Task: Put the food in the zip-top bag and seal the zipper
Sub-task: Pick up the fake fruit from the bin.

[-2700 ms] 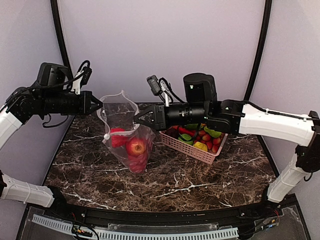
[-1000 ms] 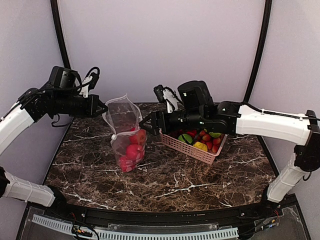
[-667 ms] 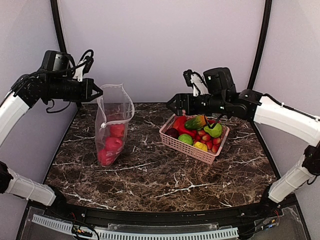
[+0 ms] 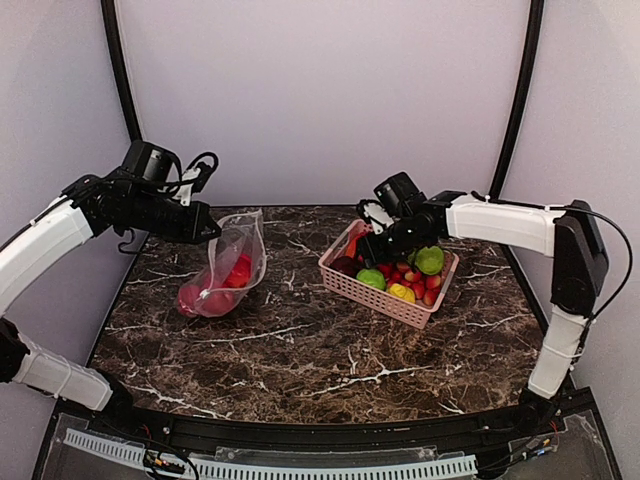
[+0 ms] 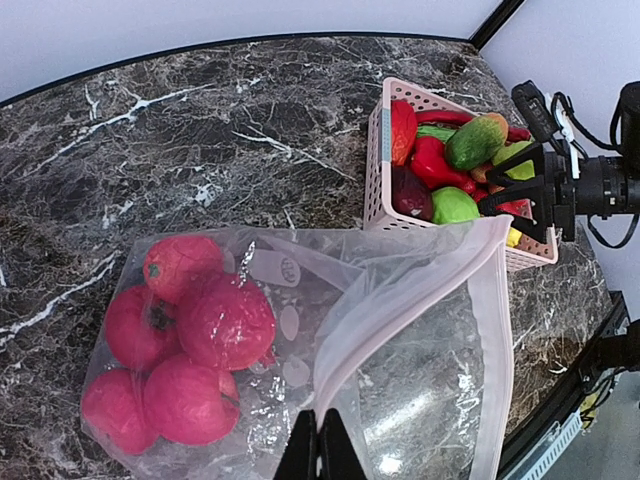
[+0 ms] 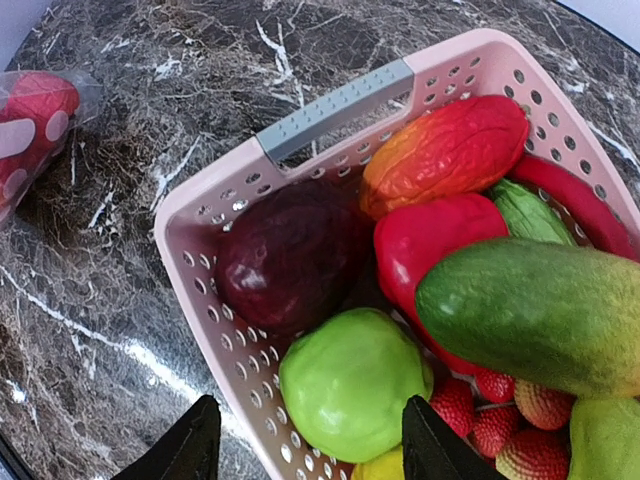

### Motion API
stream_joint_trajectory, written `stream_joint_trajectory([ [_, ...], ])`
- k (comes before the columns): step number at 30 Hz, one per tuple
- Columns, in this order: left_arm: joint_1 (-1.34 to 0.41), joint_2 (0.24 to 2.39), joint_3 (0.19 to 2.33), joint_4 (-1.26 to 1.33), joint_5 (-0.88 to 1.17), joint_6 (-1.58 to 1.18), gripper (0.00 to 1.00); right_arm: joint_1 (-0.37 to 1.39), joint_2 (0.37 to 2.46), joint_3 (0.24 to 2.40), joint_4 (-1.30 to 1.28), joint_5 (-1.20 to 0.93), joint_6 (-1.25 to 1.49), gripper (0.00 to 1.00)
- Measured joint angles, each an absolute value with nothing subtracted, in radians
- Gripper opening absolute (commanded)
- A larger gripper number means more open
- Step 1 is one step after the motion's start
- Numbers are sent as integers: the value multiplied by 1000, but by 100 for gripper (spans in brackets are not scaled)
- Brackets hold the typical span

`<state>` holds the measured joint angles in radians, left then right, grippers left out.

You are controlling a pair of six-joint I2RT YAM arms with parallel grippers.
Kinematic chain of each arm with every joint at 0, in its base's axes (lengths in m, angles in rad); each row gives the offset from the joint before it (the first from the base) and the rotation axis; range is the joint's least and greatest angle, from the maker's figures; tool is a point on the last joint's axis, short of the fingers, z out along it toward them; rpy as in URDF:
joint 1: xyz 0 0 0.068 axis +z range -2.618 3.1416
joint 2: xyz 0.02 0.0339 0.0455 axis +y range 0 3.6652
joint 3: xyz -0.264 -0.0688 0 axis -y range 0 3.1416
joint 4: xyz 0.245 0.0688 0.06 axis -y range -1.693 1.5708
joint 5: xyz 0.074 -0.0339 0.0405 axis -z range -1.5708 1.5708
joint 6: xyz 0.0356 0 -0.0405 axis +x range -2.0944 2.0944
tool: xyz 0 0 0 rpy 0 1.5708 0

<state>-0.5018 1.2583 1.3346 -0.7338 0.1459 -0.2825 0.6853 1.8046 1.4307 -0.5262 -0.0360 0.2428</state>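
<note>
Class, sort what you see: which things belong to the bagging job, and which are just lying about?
Job: zip-top bag, zipper, red fruits inside, left claw pinching the bag, pink basket.
Lying about: marble table.
</note>
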Motion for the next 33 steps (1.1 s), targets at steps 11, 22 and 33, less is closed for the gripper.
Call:
stream_joint_trajectory([
  [11, -502, 1231, 1266, -673, 179, -327, 1, 685, 1979, 1612, -516, -93, 197, 61],
  [22, -502, 1215, 1252, -660, 183, -337, 1, 688, 2133, 1712, -525, -113, 184, 72],
  [33, -502, 1190, 1246, -660, 179, -337, 1, 688, 2156, 1720, -522, -116, 212, 59],
])
